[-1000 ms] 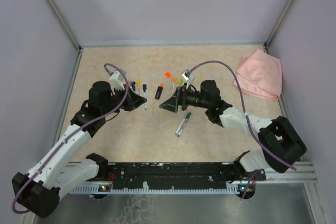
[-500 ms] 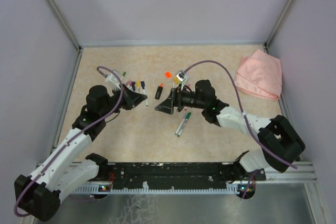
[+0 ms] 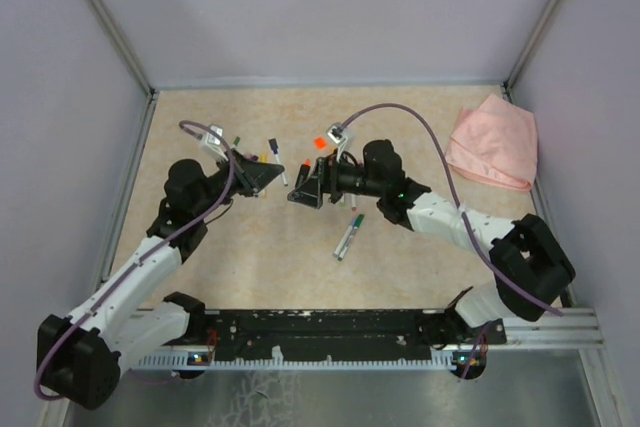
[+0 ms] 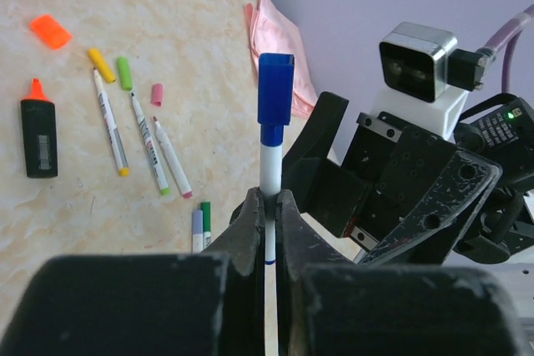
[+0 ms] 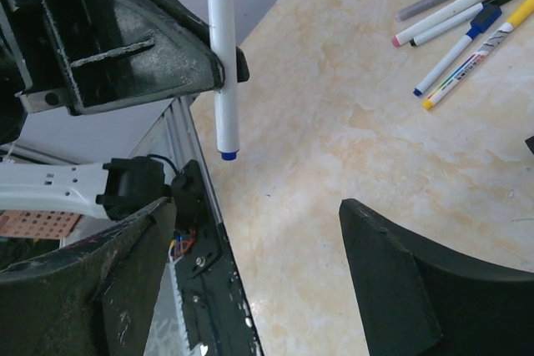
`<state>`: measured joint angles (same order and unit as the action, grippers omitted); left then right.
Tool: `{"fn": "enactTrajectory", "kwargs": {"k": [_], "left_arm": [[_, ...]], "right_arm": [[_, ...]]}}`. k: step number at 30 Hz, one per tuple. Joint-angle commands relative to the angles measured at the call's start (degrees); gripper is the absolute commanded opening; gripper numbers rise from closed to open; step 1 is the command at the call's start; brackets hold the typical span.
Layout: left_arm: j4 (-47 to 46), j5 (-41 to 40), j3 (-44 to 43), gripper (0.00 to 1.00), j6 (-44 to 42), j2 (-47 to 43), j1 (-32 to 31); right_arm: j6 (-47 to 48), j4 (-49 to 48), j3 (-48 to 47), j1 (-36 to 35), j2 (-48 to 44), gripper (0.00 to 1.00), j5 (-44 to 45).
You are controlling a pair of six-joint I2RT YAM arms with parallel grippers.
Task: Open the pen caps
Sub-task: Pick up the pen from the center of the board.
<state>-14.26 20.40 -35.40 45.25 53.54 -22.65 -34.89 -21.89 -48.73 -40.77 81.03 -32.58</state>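
My left gripper (image 4: 267, 206) is shut on a white pen (image 4: 269, 168) whose blue cap (image 4: 274, 97) points up and away from it. In the top view this gripper (image 3: 270, 173) holds the pen (image 3: 277, 159) above the table, facing my right gripper (image 3: 304, 188). In the right wrist view the same pen (image 5: 222, 81) hangs ahead of my open right gripper (image 5: 259, 248), outside its jaws, which hold nothing. Loose caps lie on the table: orange (image 4: 50, 31), yellow (image 4: 101, 64), green (image 4: 124, 72) and pink (image 4: 156, 93).
Uncapped white pens (image 4: 146, 143) and a black highlighter (image 4: 37, 135) lie beside the loose caps. Several capped pens (image 5: 459, 6) lie near the left arm. A green-capped pen (image 3: 347, 235) rests below the right gripper. A pink cloth (image 3: 492, 142) sits far right.
The left gripper has carried the blue-capped pen up and toward the far side. The right gripper has moved left, so the two grippers now face each other closely.
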Motion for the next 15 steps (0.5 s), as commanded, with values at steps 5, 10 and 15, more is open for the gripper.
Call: {"fn": "enactTrajectory", "kwargs": {"k": [5,10,15], "left_arm": [[-8.0,3.4,0.1,0.0,1.0,1.9,0.3],[-8.5,5.4,0.0,0.0,0.9,3.1,0.4],[-8.9,5.9,-0.2,0.0,0.8,3.7,0.4]], "right_arm": [[1.2,1.3,-7.8,-0.8,4.0,0.79,1.4],[1.1,2.4,-10.7,-0.8,6.1,0.71,1.8],[0.9,2.8,-12.8,-0.9,7.6,0.57,1.4]]}}
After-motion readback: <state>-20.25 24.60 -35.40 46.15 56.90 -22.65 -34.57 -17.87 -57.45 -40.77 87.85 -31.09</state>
